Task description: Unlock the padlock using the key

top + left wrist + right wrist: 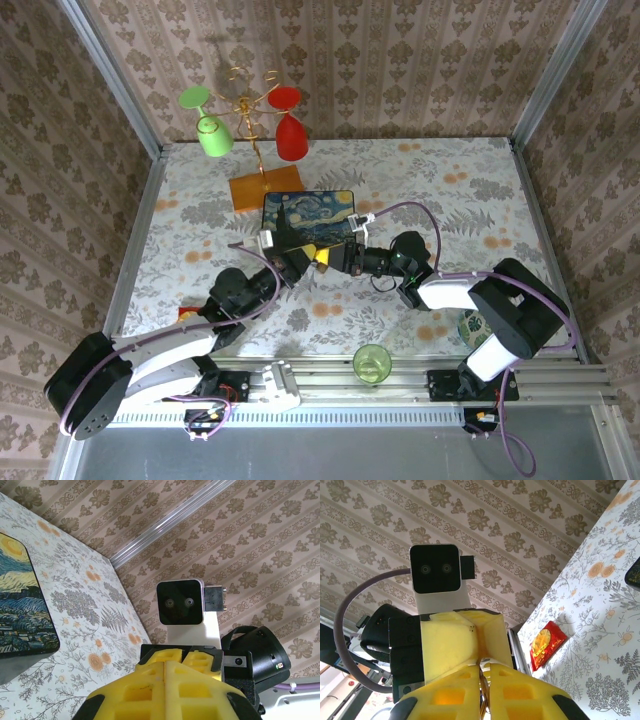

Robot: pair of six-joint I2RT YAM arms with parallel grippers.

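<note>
The left gripper point(165, 675), a claw of two blocky yellow fingers, has them pressed flat together along one seam, and nothing can be made out in that seam. Tip to tip against it sits the right gripper point(483, 675). Its yellow fingers are likewise closed up, with a thin brownish sliver point(481, 695) showing in the slit between them. The sliver is too small to tell whether it is the little grey metal key or part of the tiny brass padlock. Seen from above, both claws meet nose to nose just beside the near edge of a dark flat box point(308, 216) painted with a swirling blue-and-yellow night sky. The key is hidden among the fingers there. Further out on the floral-patterned table point(450, 180) lie a red foil packet point(547, 642) by the left arm and a green drinking glass point(372, 362) at the near rail. Beyond the box stands a gold wire stand point(258, 130) on an orange base, hanging a green goblet point(212, 132) and a red goblet point(290, 135).
</note>
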